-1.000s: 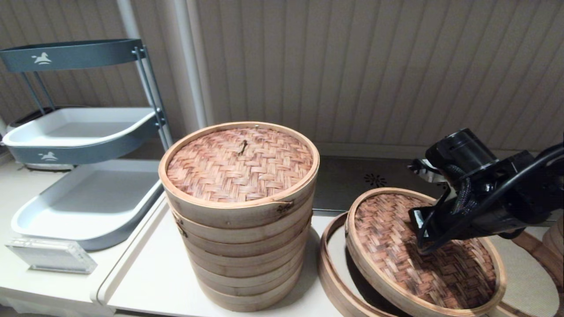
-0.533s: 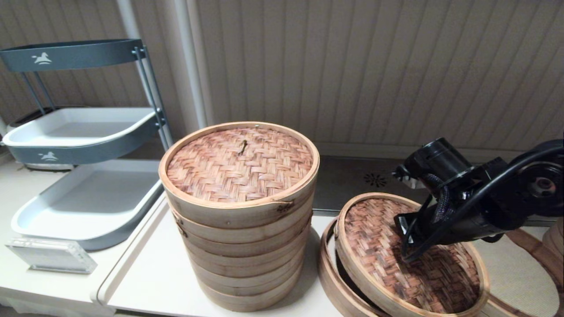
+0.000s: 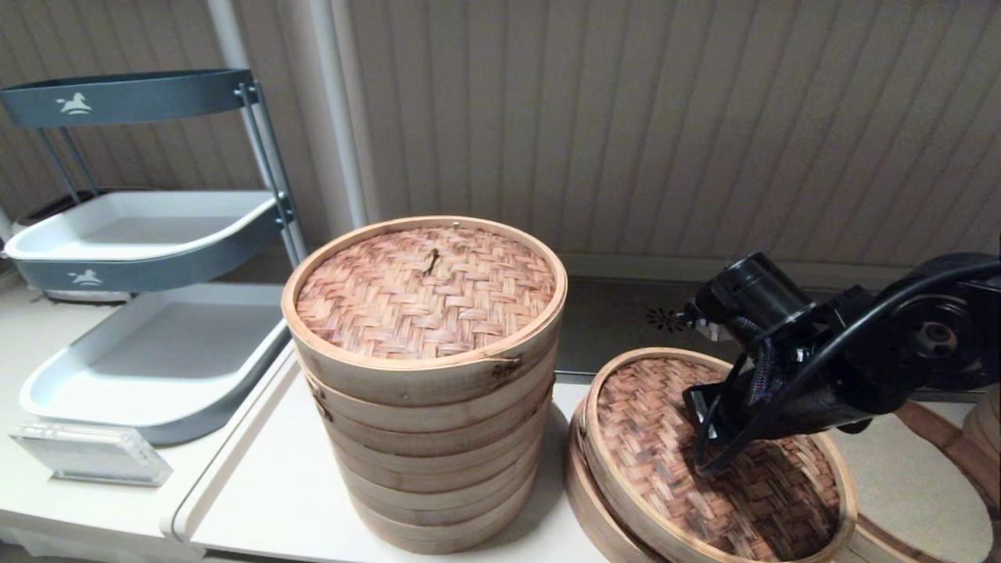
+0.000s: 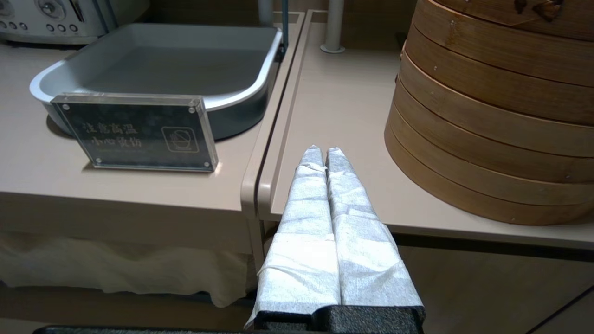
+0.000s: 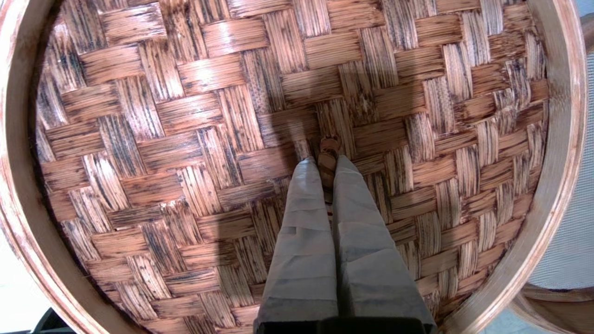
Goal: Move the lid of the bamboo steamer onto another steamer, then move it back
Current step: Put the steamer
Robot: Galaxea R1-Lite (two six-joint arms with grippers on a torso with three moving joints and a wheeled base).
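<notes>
Ribbed beige wall panels back a cream table [image 3: 274, 500]. On it, at 5 o'clock in the head view, the bamboo steamer lid [image 3: 649, 438] shows a dark-brown mottled herringbone weave inside a pale rim, tilted over a low dark-rimmed steamer [image 3: 583, 493] that it almost covers. The right gripper [image 5: 325, 160] is pinched closed on the lid's tiny centre loop [image 5: 328, 149]. At the lid's 9 o'clock stands a tall pale tiered stack [image 3: 426, 438] with a reddish-tan lid [image 3: 426, 289], very close. Farther at 9 o'clock sit grey trays [image 3: 156, 352] and an acrylic sign [image 4: 134, 132]. The left gripper [image 4: 323, 153], closed and empty, hangs at the table's front edge.
</notes>
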